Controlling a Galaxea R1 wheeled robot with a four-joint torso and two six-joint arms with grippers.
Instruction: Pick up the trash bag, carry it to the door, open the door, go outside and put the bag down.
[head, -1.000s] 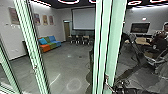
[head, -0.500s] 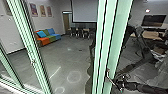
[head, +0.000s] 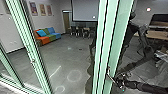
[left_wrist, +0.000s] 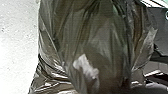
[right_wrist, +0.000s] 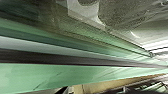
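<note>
At the door handle (head: 109, 74), on the pale green door frame (head: 106, 37), is my right gripper (head: 121, 81), its arm reaching in from the right. Whether it touches the handle I cannot tell. The dark, see-through trash bag (left_wrist: 100, 32) looms large in the left wrist view, with something white showing in its lower part. My left gripper's hold on the bag is hidden. Close to the right wrist camera runs the green frame (right_wrist: 62, 77) with a dark strip along it.
Another green frame post (head: 33, 60) slants down at the left. Beyond the glass are an orange, green and blue sofa (head: 48, 37), chairs (head: 78, 31) below a projection screen, and grey floor (head: 62, 57). Dark jointed arm shapes (head: 147, 47) show at the right, possibly a reflection.
The head camera has moved, shifting the whole room view. At the right, my right arm shows more fully beside the door handle, and the dark jointed shapes have changed position.
</note>
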